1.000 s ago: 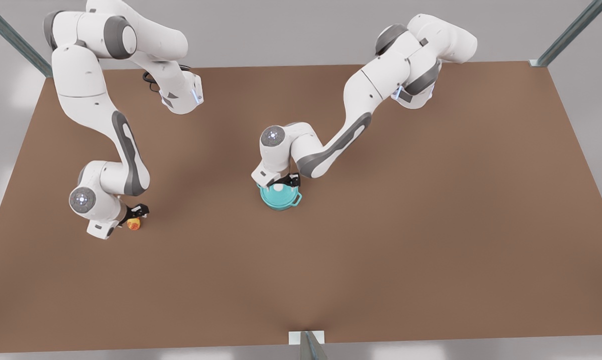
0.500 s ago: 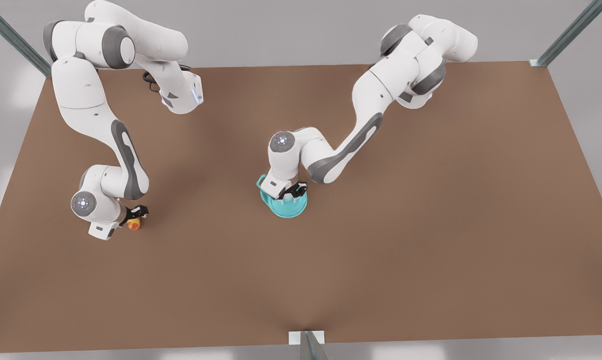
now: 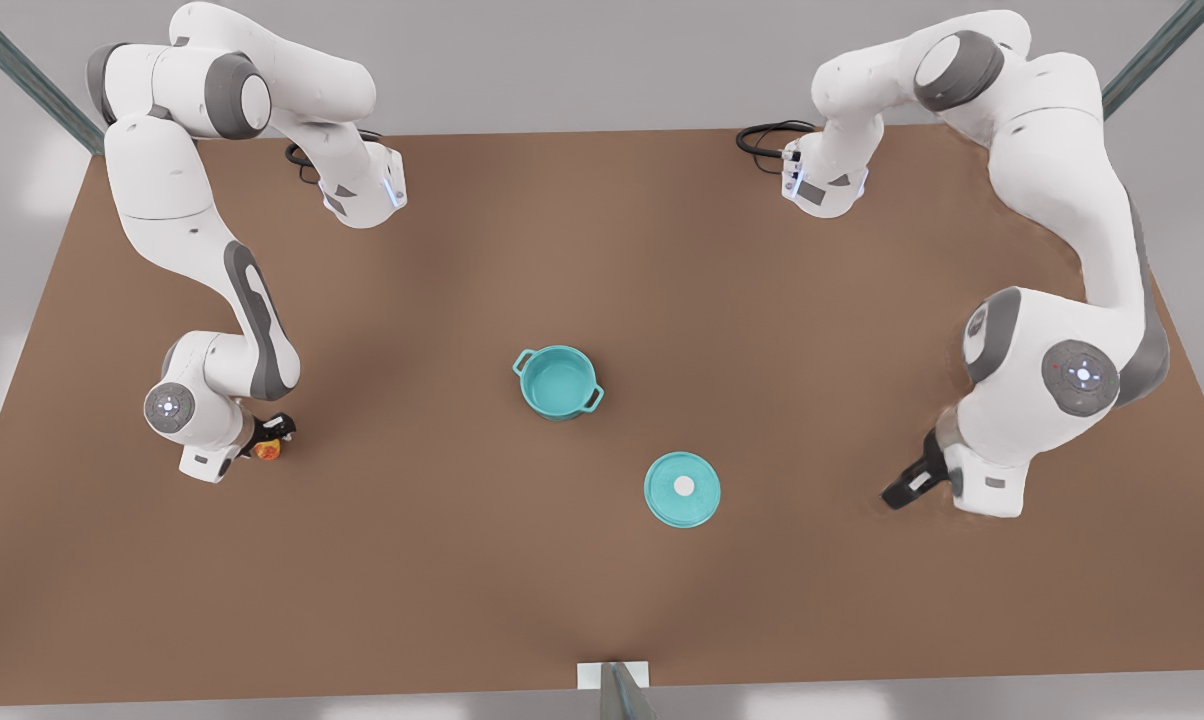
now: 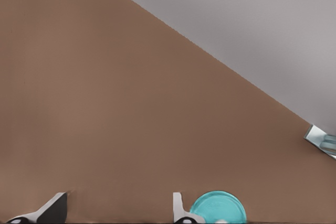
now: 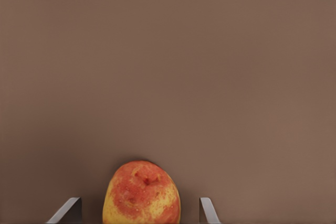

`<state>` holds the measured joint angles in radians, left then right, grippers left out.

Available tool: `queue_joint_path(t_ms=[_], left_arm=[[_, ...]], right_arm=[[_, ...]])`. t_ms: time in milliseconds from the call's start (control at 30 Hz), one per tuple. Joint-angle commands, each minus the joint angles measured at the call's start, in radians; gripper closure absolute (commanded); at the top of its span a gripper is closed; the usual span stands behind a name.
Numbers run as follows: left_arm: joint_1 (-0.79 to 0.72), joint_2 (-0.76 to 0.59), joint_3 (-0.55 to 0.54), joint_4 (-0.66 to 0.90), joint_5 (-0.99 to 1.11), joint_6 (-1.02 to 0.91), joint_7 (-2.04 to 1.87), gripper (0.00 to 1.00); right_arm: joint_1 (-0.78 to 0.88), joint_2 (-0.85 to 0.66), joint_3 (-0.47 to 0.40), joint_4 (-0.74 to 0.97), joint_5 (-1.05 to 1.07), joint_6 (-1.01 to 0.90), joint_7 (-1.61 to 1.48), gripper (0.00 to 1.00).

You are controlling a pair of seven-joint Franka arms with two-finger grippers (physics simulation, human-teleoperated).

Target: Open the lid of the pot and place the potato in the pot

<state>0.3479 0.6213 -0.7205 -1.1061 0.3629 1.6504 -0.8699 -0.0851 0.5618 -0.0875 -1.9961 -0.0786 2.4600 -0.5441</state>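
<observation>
The teal pot [image 3: 559,382] stands uncovered in the middle of the table, its inside bare. The pot lid [image 3: 682,489] [image 4: 218,208] lies flat on the table toward the front view's right, white knob up. At the front view's right my left gripper [image 3: 907,485] [image 4: 115,216] hangs open beside the lid, well apart from it. The yellow, red-blotched potato [image 3: 269,450] [image 5: 142,192] sits on the table at the front view's left. My right gripper [image 3: 267,438] [image 5: 137,213] is open with a finger on either side of the potato and gaps showing.
The brown table [image 3: 602,250] runs out to metal frame posts at the corners [image 3: 1142,70]. A metal bracket [image 3: 612,680] stands at the near edge. The arm bases and a black cable [image 3: 762,135] sit along the far edge.
The arm at the front view's right lifted the lid off the pot, left it on the table nearer the front and drew back to the right, gripper open. The other arm barely moved.
</observation>
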Motion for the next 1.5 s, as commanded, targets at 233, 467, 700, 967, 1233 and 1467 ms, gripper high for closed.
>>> queue_joint_path(t_ms=[233, 467, 700, 967, 1233, 1467], left_arm=[[-0.437, -0.437, 0.793, -0.532, -0.509, 0.142, 0.821, 0.00], [-0.437, -0.383, 0.794, -0.431, -0.475, 0.072, 0.881, 0.00], [-0.429, -0.376, 0.796, -0.409, -0.455, 0.071, 0.878, 0.00], [-0.428, -0.376, 0.796, -0.416, -0.456, 0.069, 0.868, 0.00], [-0.403, -0.376, 0.794, -0.422, -0.460, 0.057, 0.868, 0.00], [-0.415, -0.374, 0.790, -0.422, -0.455, 0.057, 0.856, 0.00]], right_arm=[[0.002, 0.000, 0.000, 0.000, 0.002, 0.002, -0.020, 0.33], [0.005, 0.000, 0.000, 0.000, 0.002, 0.002, -0.024, 0.45], [0.007, -0.011, 0.009, 0.000, 0.002, -0.012, -0.022, 0.49], [0.008, -0.108, 0.124, 0.045, 0.002, -0.104, -0.020, 0.50], [0.157, -0.115, 0.276, 0.246, 0.005, -0.265, -0.004, 0.52], [0.271, -0.115, 0.403, 0.261, 0.003, -0.295, 0.309, 0.52]])
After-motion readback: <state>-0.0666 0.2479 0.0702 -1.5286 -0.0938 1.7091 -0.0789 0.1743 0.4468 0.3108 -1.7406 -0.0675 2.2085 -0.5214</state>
